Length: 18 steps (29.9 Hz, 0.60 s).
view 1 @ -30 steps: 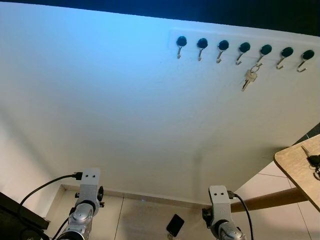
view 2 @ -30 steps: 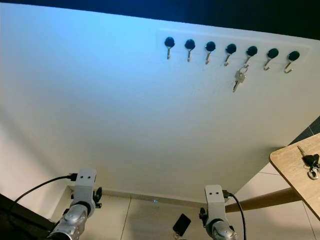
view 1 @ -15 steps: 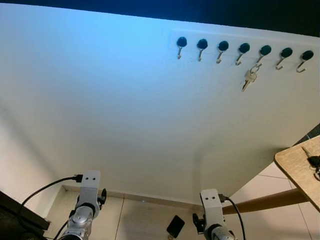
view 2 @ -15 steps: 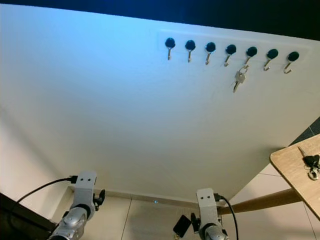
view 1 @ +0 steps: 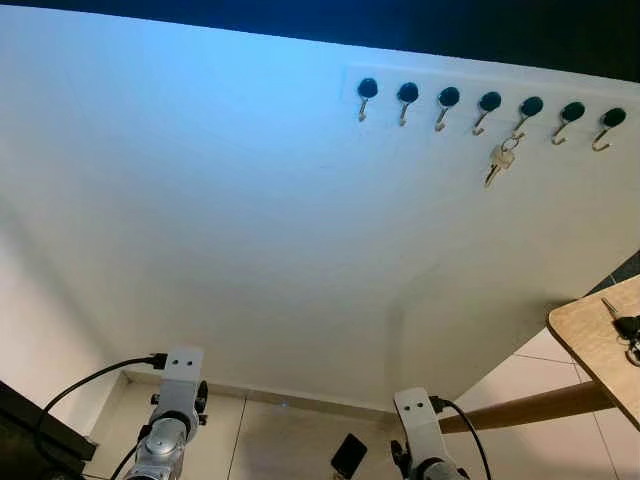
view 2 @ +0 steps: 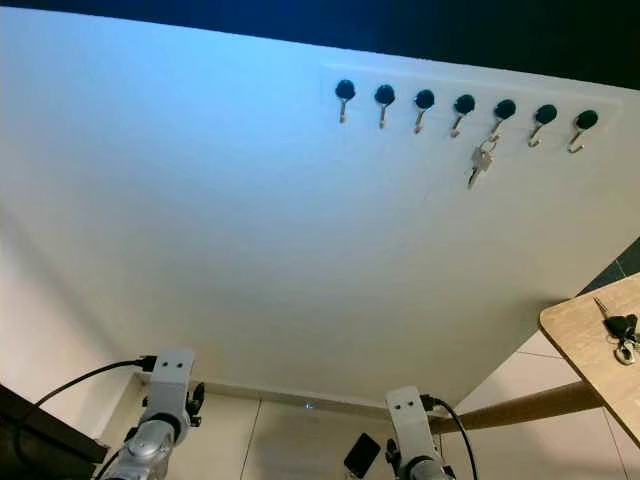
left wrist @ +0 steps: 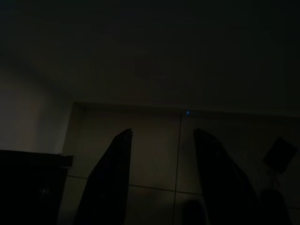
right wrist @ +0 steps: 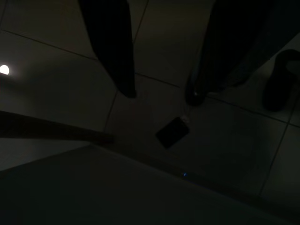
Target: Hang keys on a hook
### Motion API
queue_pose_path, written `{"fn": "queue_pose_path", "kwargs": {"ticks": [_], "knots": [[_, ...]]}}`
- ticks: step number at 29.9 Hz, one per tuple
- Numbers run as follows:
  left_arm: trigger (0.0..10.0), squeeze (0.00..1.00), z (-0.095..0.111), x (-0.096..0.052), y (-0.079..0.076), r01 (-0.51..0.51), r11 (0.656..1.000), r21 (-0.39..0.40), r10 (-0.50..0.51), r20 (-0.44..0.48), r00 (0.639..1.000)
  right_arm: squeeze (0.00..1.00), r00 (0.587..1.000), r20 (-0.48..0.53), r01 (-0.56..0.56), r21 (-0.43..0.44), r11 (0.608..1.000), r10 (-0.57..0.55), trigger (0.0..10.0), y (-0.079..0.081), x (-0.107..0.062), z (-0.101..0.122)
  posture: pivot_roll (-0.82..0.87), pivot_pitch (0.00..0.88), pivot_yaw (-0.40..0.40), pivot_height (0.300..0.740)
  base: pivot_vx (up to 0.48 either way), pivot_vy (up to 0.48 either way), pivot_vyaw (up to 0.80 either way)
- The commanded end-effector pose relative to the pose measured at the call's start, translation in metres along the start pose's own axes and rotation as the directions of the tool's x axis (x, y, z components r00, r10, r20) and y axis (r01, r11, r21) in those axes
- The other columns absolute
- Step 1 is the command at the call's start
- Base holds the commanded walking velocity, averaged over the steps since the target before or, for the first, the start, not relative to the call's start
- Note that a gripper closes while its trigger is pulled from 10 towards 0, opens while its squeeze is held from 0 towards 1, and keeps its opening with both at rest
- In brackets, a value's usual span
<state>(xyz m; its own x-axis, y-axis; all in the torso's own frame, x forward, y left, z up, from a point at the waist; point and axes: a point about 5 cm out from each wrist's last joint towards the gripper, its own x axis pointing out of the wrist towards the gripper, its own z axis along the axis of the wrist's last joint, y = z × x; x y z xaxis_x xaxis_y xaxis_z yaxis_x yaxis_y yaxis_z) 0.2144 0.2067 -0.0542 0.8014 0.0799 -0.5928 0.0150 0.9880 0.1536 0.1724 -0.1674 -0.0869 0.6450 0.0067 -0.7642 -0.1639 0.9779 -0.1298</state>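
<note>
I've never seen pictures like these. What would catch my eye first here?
Probably the row of seven dark-knobbed hooks high on the white wall, with a silver key hanging from the fifth hook from the left. Next, another bunch of keys lying on the wooden table at the right edge. Low down, the robot's two silver arms hang idle above the tiled floor, where a small dark object lies.

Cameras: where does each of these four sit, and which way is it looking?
Left eye: on the head, facing the wall's hooks and hung keys; both arms show below.
Right eye: beside it, same scene, with the table and keys on it.
Left wrist: along the left tool, open, toward floor and wall base.
Right wrist: along the right tool, open, down at tiles.
Shared: the dark object on the floor.
</note>
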Motion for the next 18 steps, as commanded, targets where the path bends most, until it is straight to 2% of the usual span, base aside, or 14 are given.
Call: {"fn": "queue_pose_path", "kwargs": {"ticks": [1,5,13,14,16,17,18], "knots": [[10.0,1.0,-0.006,-0.002,-0.001,0.004,1.0,-0.01,-0.004,-0.013,1.0,1.0,1.0,-0.015,-0.012,0.015,1.0,0.012,10.0,-0.001,-0.001,-0.004,0.11,0.006,-0.077,0.74,0.0,0.0,0.0],[10.0,1.0,-0.003,-0.002,-0.003,0.013,0.999,-0.034,-0.013,0.002,1.0,1.0,0.999,-0.003,-0.033,0.025,0.999,0.033,10.0,-0.001,-0.001,-0.002,0.12,0.0,-0.083,0.74,0.0,0.0,0.0],[10.0,1.0,0.001,0.001,-0.002,-0.009,1.0,-0.027,0.009,0.004,1.0,1.0,1.0,-0.01,0.007,0.009,1.0,-0.007,10.0,-0.008,0.001,0.002,0.11,0.0,-0.08,0.74,0.0,0.0,0.0],[8.6,1.0,0.001,0.001,-0.001,-0.01,0.999,-0.04,0.01,0.003,1.0,0.68,1.0,-0.009,0.01,0.024,1.0,-0.01,10.0,-0.009,0.001,0.003,0.11,0.0,-0.077,0.74,0.0,0.0,0.0],[8.6,1.0,0.001,0.001,-0.001,-0.007,0.999,-0.05,0.008,0.004,1.0,0.68,1.0,-0.007,0.009,0.036,0.999,-0.009,10.0,-0.01,0.001,0.003,0.11,0.0,-0.077,0.74,0.0,0.0,0.0],[0.0,0.09,0.003,0.001,-0.001,0.0,0.998,-0.059,0.0,0.011,1.0,0.01,1.0,-0.001,0.007,0.059,0.998,-0.007,0.0,-0.011,0.001,0.003,0.11,0.0,-0.075,0.74,0.0,0.0,0.0],[0.0,0.09,0.003,0.001,-0.001,0.0,0.998,-0.059,0.0,0.011,1.0,0.01,1.0,-0.001,0.007,0.059,0.998,-0.007,0.0,-0.011,0.001,0.003,0.11,0.0,-0.075,0.74,0.0,0.0,0.0]]}}
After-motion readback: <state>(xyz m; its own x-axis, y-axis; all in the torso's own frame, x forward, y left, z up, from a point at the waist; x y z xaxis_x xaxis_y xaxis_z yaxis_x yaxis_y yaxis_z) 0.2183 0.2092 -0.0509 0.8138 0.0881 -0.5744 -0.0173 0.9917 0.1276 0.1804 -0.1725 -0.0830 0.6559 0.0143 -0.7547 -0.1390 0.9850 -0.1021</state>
